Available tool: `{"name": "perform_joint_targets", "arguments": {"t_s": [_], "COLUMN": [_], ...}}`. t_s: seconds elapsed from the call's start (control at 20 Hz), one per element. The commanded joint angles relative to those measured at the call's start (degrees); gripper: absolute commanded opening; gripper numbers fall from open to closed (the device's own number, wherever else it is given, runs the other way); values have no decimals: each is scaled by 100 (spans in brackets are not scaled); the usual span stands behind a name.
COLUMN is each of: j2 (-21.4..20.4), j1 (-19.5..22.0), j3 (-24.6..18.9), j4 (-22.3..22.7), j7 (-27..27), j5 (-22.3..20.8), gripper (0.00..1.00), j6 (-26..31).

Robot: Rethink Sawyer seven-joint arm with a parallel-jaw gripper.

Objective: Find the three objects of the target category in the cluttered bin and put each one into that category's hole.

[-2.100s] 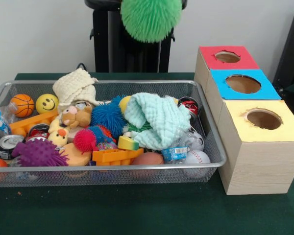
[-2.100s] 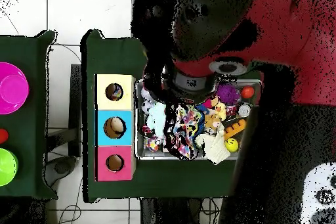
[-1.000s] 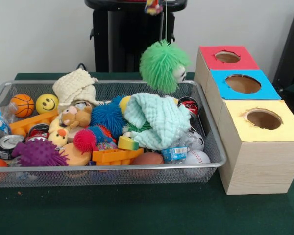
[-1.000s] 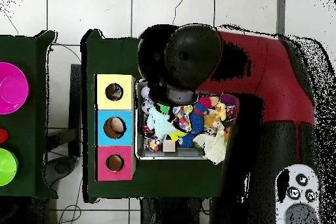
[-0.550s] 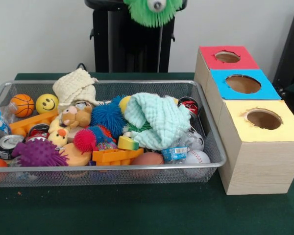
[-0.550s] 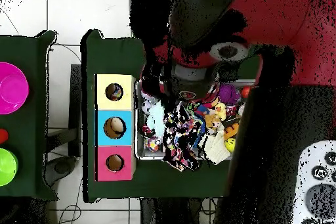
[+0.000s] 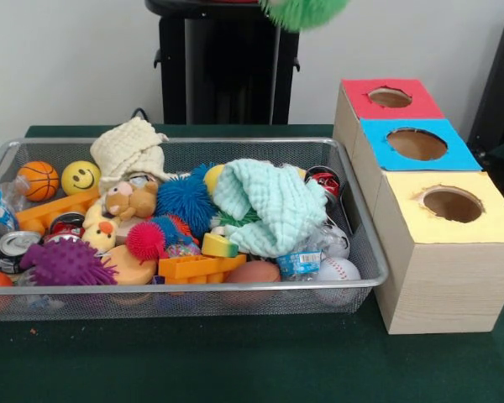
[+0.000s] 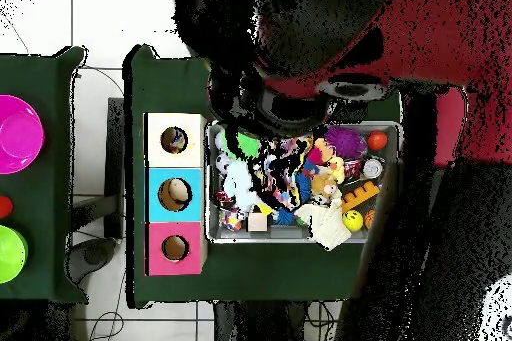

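The gripper shows dark in the overhead view, and it holds a green spiky ball (image 7: pixel 305 10), which hangs at the front view's top edge. Below it, the mint-green cloth (image 7: pixel 265 206) lies bunched mid-bin, and the cream cloth (image 7: pixel 130 147) sits at the back of the bin (image 7: pixel 235 288), left of centre. The yellow-topped hole (image 7: pixel 452 204) is beside the bin. In the overhead view the red arm (image 8: pixel 400 37) covers the bin's robot-side edge.

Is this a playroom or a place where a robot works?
Probably a robot test room. A wire bin of toys sits on a green table beside three sorting boxes, with the robot's black pedestal behind.
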State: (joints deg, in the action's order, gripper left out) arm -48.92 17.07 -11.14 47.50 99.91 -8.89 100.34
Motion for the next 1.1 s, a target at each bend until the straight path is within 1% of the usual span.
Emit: {"name": "perform_joint_targets", "arguments": {"t_s": [0.05,0.15,0.3,0.45,0.55,0.65,0.9,1.1], "j2": [-235,-168,-20,79,67,-27,-415,-554], "j1": [-259,-381,-537,-644,-620,-523,-79,317], "j3": [309,363,449,521,549,577,655,584], "j4": [2221,2197,2048,1889,1906,2023,2647,2913], "j7": [1046,1246,1478,1522,1388,1130,161,-629], "j5": [188,258,337,366,421,484,544,418], "gripper": [0,0,0,0,0,0,0,0], "j6": [-1754,-1778,-1759,-1667,-1637,-1637,-1924,-2076]}}
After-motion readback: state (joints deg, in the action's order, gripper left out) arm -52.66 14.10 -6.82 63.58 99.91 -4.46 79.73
